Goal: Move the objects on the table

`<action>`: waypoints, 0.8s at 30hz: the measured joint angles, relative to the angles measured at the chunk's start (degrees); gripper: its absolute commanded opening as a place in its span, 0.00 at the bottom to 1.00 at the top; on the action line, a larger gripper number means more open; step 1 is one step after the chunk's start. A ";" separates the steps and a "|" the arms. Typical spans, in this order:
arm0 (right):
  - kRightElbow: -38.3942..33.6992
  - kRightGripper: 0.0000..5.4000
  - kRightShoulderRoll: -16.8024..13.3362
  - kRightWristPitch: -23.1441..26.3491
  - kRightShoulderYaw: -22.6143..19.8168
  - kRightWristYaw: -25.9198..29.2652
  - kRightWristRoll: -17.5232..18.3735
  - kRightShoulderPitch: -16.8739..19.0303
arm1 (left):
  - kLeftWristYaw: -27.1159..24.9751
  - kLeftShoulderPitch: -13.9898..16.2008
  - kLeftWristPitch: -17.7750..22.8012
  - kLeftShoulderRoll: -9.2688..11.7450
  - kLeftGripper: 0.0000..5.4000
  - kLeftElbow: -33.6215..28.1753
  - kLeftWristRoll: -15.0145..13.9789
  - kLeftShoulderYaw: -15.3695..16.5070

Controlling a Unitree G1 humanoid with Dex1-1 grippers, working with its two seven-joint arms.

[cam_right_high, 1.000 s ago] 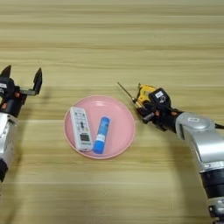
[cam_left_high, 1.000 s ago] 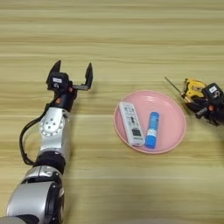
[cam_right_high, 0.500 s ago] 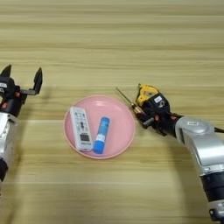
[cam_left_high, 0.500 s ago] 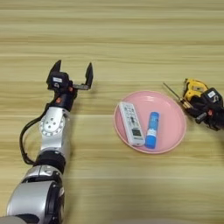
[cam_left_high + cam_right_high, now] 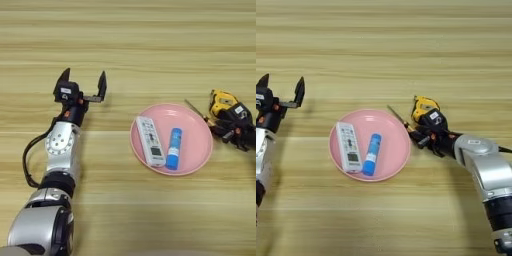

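A white remote [image 5: 150, 141] and a blue tube [image 5: 173, 148] lie side by side in the round pink plate [image 5: 195, 156]. Right of the plate, the yellow-black tape measure [image 5: 423, 104] sits on the table [image 5: 150, 40]. The thin brown stick [image 5: 397, 116] slants from the plate's right rim toward it. My right gripper [image 5: 423, 131] sits low over the tape measure and the stick's near end, hiding part of both. My left gripper [image 5: 82, 82] stands open and empty well left of the plate.
The left arm [image 5: 62, 150] runs up the left side from the near edge. The right forearm [image 5: 483, 170] comes in from the lower right. Bare wood lies behind and in front of the plate.
The stick's far end has slid a little nearer and toward the plate rim as the right gripper shifted slightly. The left arm, plate, remote and tube have not moved.
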 measured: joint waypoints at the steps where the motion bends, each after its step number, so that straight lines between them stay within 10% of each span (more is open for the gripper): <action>1: -0.07 0.34 0.04 -0.02 -0.01 -0.02 0.00 0.00 | 0.00 0.00 0.00 0.01 1.00 0.00 0.00 0.00; 14: -8.78 0.59 1.66 -5.48 -5.30 -2.68 2.32 -1.83 | -0.02 -0.03 -0.09 0.03 1.00 0.00 0.00 0.03; 24: -14.83 0.79 8.42 -17.15 -11.96 -7.77 8.06 -4.88 | -0.25 -0.03 -0.12 0.03 1.00 0.02 -0.02 0.02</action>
